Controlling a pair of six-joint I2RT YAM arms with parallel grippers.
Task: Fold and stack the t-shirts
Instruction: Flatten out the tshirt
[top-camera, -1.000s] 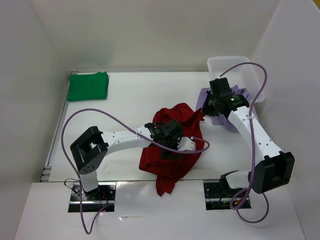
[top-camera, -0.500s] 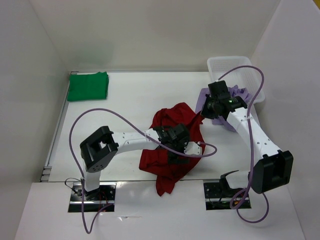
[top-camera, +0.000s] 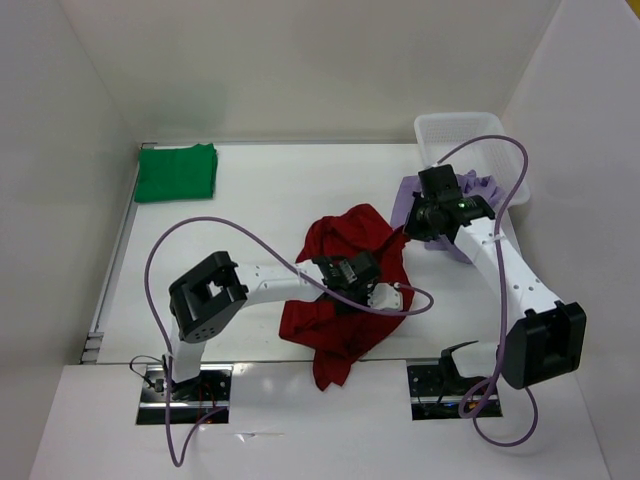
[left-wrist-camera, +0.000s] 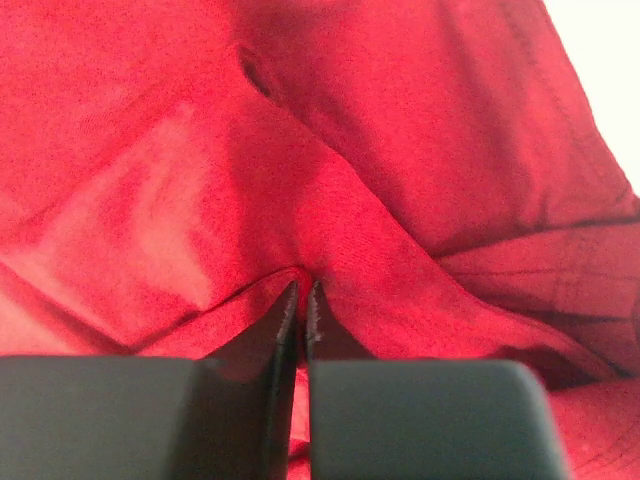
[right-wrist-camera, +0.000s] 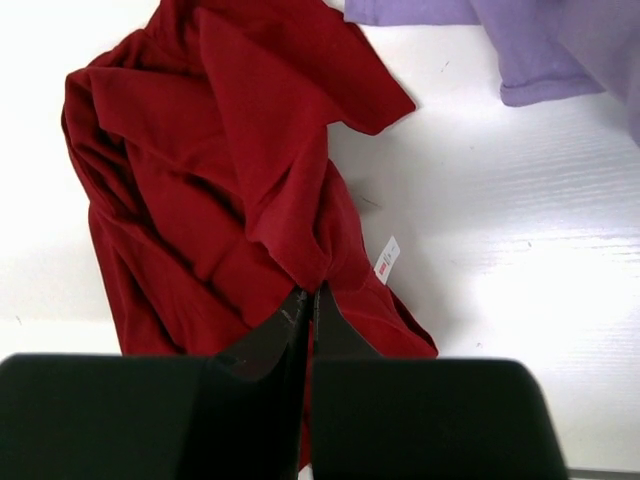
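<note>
The dark red t-shirt (top-camera: 345, 320) lies crumpled in the middle of the table. My left gripper (left-wrist-camera: 303, 290) is down on it, jaws shut on a raised fold of red cloth. The shirt's far right corner is pinched in my shut right gripper (right-wrist-camera: 308, 295), which holds it up beside the white neck label (right-wrist-camera: 387, 260). From above, the right gripper (top-camera: 409, 230) is at the shirt's upper right edge. The green t-shirt (top-camera: 176, 171) lies folded at the back left. The lavender t-shirt (top-camera: 437, 240) spills from the basket, partly under the right arm.
A white lattice basket (top-camera: 480, 130) stands at the back right against the wall. White walls close in the table on the left, back and right. Purple cables loop over both arms, one (top-camera: 230, 235) arcing above the table's left half.
My left gripper went from open to shut, pinching the red cloth, and its arm shifted slightly right. The right gripper kept its hold and barely moved.
</note>
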